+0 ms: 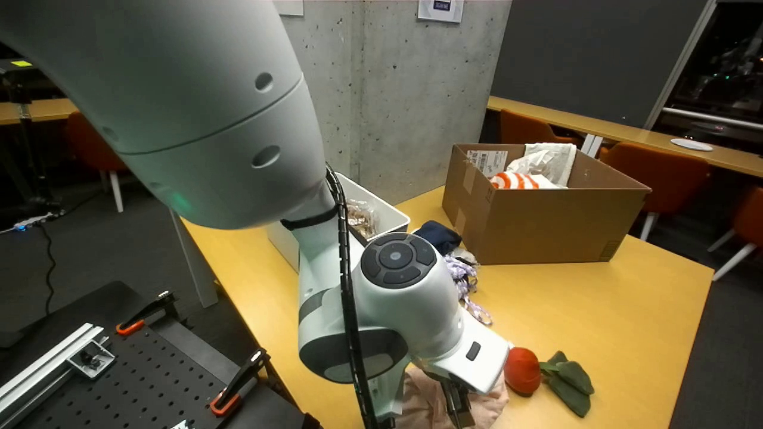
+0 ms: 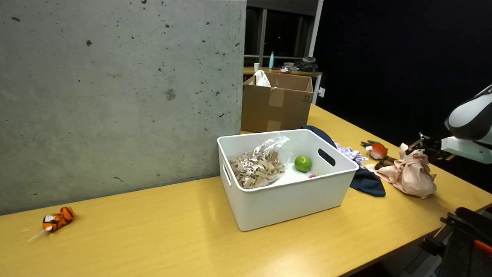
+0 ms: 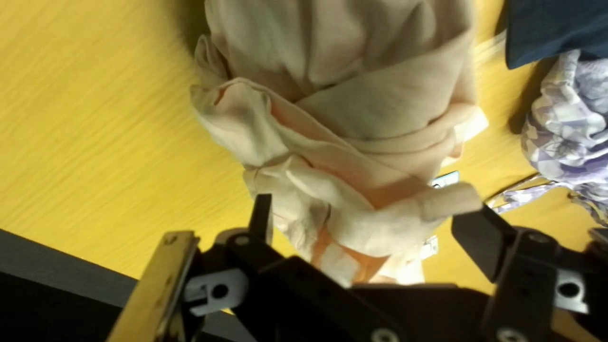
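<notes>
wall [image 2: 123,96] of concrete is rising along the back edge of a yellow table [image 2: 153,238]. a cardboard box [image 1: 542,229] is standing by the far edge; a white bin [image 2: 292,204] is sitting near the back edge. a peach cloth bundle [image 3: 380,109] is resting near the table's arm-side edge, and the gripper [image 3: 365,213] is hovering at its gathered top, jaws wide apart with loose folds between them. a red item [image 1: 523,370] with green leaves is lying beside the bundle; a green fruit [image 2: 303,163] is resting inside the bin.
</notes>
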You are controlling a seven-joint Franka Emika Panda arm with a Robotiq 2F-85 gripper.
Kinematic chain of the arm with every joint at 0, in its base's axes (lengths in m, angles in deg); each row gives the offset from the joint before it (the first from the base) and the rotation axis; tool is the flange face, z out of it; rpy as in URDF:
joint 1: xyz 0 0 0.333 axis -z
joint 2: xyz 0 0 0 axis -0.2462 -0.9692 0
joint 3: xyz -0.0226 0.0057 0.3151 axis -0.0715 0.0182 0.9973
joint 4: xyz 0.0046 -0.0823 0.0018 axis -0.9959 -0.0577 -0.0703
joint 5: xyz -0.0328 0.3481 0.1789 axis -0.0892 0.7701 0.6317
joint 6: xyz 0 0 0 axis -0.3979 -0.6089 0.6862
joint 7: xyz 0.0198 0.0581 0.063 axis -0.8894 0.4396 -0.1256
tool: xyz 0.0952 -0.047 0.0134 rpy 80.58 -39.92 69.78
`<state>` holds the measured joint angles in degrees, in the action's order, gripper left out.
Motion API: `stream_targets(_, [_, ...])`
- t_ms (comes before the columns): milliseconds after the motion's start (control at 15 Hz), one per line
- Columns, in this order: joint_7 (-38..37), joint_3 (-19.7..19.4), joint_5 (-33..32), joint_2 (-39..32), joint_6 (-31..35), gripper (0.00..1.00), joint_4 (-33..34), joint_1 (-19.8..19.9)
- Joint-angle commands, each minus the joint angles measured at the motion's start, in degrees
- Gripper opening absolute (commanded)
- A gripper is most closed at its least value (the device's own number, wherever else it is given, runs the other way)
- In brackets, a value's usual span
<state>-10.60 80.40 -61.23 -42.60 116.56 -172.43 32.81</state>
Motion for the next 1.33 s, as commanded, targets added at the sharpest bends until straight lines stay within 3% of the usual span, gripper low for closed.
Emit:
stream_targets(0, [0.48, 6.55, -0.36, 2.66, 2.8, 1.0, -5.33, 7.39])
stream_targets(200, [0.07, 10.53, -1.72, 1.02, 3.75, 1.0, -6.12, 12.8])
stream_targets(333, [0.16, 11.42, -2.24, -0.82, 1.78, 1.0, -4.26, 14.4])
stream_targets(600, [0.14, 9.31, -1.59, -2.88, -1.07, 1.0, 0.22, 12.03])
stream_targets(1267, [1.87, 9.26, 0.2, -10.42, -7.78, 1.0, 10.5, 8.07])
